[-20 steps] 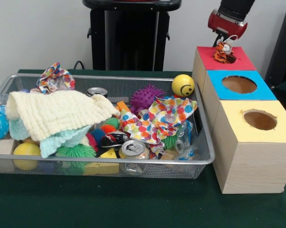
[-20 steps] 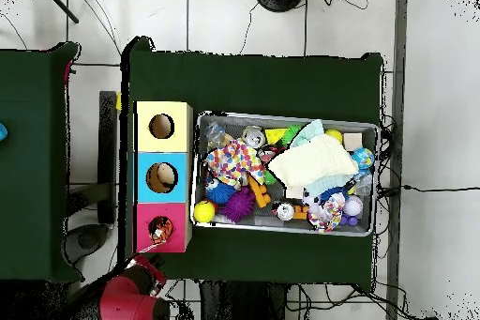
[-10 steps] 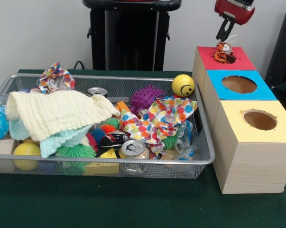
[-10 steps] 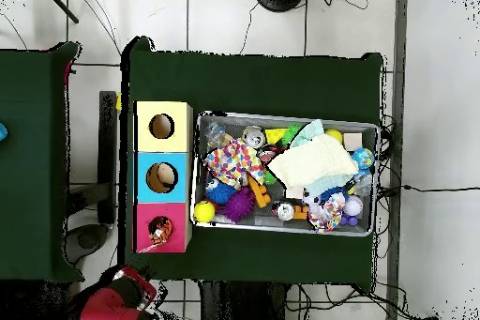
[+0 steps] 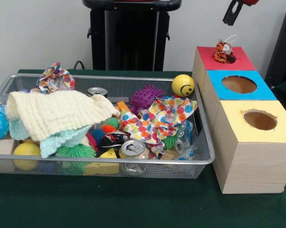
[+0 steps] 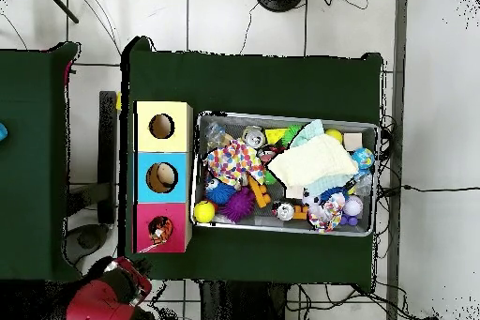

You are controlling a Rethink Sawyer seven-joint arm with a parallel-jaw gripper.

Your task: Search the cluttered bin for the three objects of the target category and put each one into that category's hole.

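The claw [image 5: 232, 12] hangs high at the front view's top edge, empty, above the red box [image 5: 224, 58]; its fingers are shut.

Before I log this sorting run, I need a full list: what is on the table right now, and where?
Boxes: three, red top, blue top, yellow top, each with a hole, in a row beside the bin.
Tiger toy: one, orange striped, sitting at the red box's hole, partly sticking out.
Wire bin: one, silver, on the green cloth.
Smiley ball: one, yellow, far corner of the bin near the boxes.
Spiky ball: one, purple, beside the smiley ball.
Knit cloth: one, cream, draped over the clutter.
Dotted cloths: two, multicoloured, one in the bin's half near the boxes, one in the far half.
Cans: two, silver.
Gripper: one, black, raised above the red box.
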